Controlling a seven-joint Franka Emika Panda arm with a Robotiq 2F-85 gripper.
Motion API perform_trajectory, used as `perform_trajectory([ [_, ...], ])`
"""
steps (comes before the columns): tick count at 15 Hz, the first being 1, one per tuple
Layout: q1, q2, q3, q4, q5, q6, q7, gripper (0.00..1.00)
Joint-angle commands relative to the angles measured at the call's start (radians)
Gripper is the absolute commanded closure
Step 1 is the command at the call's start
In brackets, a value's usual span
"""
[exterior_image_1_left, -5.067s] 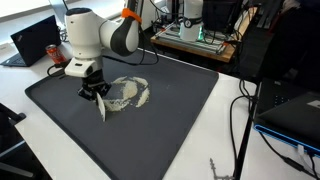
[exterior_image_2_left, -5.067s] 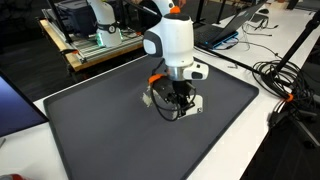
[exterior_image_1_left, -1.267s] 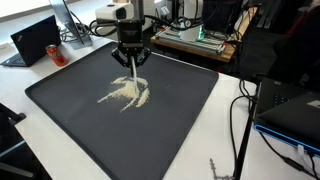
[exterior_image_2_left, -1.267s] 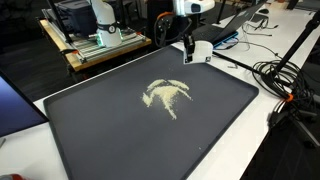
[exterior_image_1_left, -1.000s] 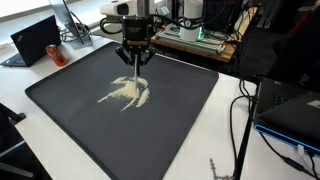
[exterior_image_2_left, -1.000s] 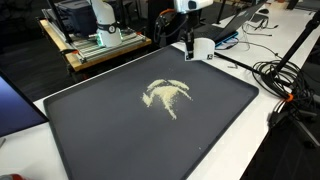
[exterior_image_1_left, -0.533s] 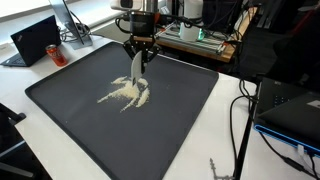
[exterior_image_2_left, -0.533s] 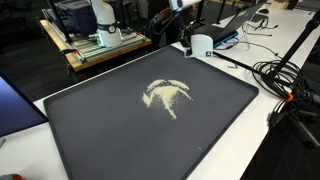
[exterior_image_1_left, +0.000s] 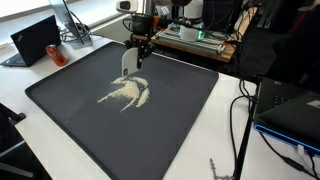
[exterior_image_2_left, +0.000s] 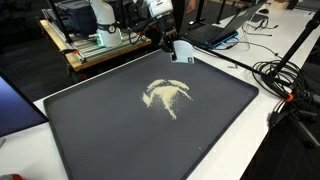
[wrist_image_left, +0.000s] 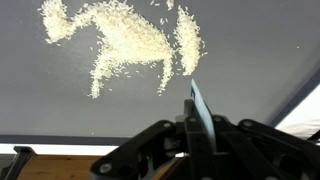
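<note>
Presently the gripper (exterior_image_1_left: 135, 52) hangs above the far edge of the dark mat (exterior_image_1_left: 180, 110), its fingers (wrist_image_left: 213, 132) pinching the flat faces of a thin scraper (wrist_image_left: 197, 105), evidently keeping its blade upright and clear, while pale grains (exterior_image_1_left: 127, 93) lie scattered near the mat's middle.

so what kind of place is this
Most likely a robotics lab or workshop: a laptop, a wooden bench with electronics and loose cables surround the dark mat, over which the end effector holds a flat scraper.
</note>
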Motion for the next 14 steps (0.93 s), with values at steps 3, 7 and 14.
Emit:
perform_trajectory([
  [3,-0.002,0.004,-0.01,0.009,0.001,-0.032,0.007,0.99],
  [7,-0.088,-0.023,0.065,0.019,0.171,-0.15,-0.058,0.99],
  [14,-0.206,-0.073,0.041,0.029,0.443,-0.332,-0.117,0.99],
])
